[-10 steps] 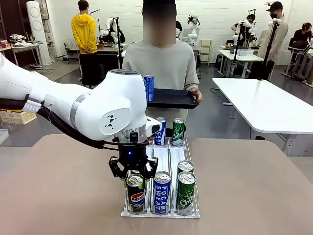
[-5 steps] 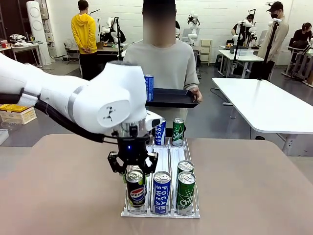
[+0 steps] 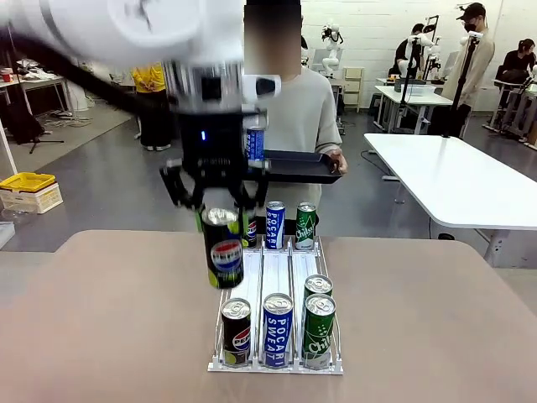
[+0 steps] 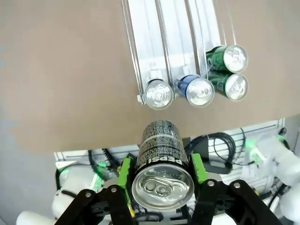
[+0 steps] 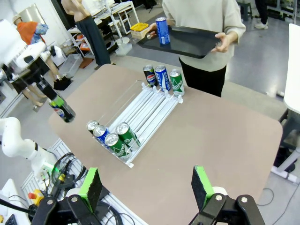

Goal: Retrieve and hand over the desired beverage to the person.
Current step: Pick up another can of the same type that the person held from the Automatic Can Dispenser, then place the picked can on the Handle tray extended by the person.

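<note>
While the left claw [image 3: 220, 201] is clamped on a Pepsi can [image 3: 223, 250], it holds the can upright in the air above the can rack [image 3: 275, 267] on the table [image 3: 109, 319]. The right claw [image 5: 147, 190] stands wide apart with nothing between its green pads, on the near side of the rack. Beyond the rack, the person [image 3: 294, 109] holds a black tray [image 3: 298, 168] carrying one blue can [image 3: 255, 144].

Robotics lab: white worktables [image 3: 453, 180], concrete floor [image 3: 109, 180].
</note>
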Robot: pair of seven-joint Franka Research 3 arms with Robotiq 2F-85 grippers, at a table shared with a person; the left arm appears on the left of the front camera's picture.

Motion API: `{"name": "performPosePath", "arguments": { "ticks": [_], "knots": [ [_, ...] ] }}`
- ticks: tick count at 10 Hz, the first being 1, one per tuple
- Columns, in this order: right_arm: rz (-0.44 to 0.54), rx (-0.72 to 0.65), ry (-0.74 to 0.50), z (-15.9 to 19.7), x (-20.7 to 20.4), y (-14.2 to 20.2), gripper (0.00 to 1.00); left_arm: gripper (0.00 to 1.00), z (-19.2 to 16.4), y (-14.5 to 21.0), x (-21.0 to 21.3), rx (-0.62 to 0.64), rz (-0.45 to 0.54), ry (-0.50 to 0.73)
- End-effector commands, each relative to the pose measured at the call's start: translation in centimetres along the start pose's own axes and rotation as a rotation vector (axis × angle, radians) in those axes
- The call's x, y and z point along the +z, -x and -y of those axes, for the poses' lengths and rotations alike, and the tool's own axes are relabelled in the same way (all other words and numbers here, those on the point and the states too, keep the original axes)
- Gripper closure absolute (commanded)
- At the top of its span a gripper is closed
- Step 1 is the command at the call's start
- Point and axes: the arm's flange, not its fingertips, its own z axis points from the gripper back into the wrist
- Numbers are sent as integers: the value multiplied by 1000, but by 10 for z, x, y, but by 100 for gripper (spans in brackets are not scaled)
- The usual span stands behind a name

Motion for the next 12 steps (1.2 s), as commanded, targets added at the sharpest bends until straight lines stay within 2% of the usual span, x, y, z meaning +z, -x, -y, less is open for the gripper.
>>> {"name": "performPosePath", "arguments": {
  "ticks": [1, 2, 3, 6, 12],
  "knots": [
    [13, 13, -37, 0, -1, 0, 0, 100, 8, -19, 28, -2, 2, -20],
    [13, 13, -37, 0, -1, 0, 0, 100, 7, -29, 40, -13, 22, -33],
    [13, 13, -37, 0, -1, 0, 0, 100, 4, -44, 46, -37, 24, 4],
    [13, 13, -37, 0, -1, 0, 0, 100, -3, -77, 34, -57, -3, 35],
    [13, 13, -37, 0, -1, 0, 0, 100, -2, -69, 30, -31, -14, 31]
  ]
}}
